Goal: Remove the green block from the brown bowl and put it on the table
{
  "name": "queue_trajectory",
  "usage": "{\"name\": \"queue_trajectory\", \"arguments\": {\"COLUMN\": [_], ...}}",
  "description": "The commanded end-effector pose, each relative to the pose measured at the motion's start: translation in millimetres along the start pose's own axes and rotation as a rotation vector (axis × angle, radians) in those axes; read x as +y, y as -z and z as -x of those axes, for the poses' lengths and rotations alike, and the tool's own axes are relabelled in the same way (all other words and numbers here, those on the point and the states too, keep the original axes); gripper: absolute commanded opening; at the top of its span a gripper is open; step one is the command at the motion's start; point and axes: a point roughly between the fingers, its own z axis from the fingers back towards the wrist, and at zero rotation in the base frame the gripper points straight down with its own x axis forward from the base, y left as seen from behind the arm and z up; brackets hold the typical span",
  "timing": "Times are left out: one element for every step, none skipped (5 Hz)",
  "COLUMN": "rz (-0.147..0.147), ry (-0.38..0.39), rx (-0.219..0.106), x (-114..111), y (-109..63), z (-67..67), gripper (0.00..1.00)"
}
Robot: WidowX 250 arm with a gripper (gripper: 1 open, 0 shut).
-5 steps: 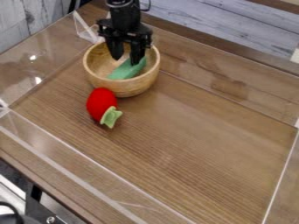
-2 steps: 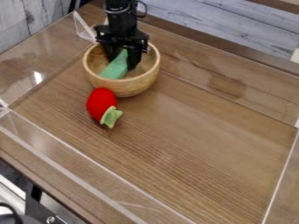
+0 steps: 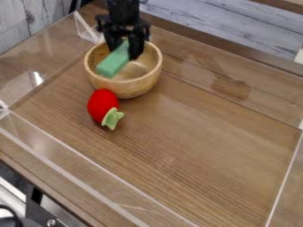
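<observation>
The brown bowl [image 3: 123, 78] sits at the upper left of the table [image 3: 201, 133]. My gripper [image 3: 122, 49] hangs straight down over the bowl, shut on the green block [image 3: 115, 62]. The block is held at its upper end and tilts down to the left, lifted above the bowl's pale inside. Its lower end hangs about level with the bowl's rim.
A red round toy [image 3: 103, 104] with a small green stem lies on the table just in front of the bowl. Clear plastic walls [image 3: 24, 89] border the tabletop on all sides. Bare wood stretches to the right of the bowl and toward the front.
The gripper closed on the green block inside the bowl, then rose, lifting the block off the bowl's bottom.
</observation>
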Motion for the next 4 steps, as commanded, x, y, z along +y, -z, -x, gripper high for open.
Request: {"name": "queue_trajectory", "arguments": {"rz": [-0.003, 0.010, 0.022, 0.023], "ry": [0.015, 0.032, 0.102, 0.154], "rx": [-0.088, -0.091, -0.093, -0.092], "x": [-31.0, -65.0, -91.5, -105.4], "y": [-36.0, -38.8, -30.0, -20.4], "z": [-3.9, 0.0, 8.5, 15.9], "gripper": [0.00, 0.00, 0.00, 0.00]}}
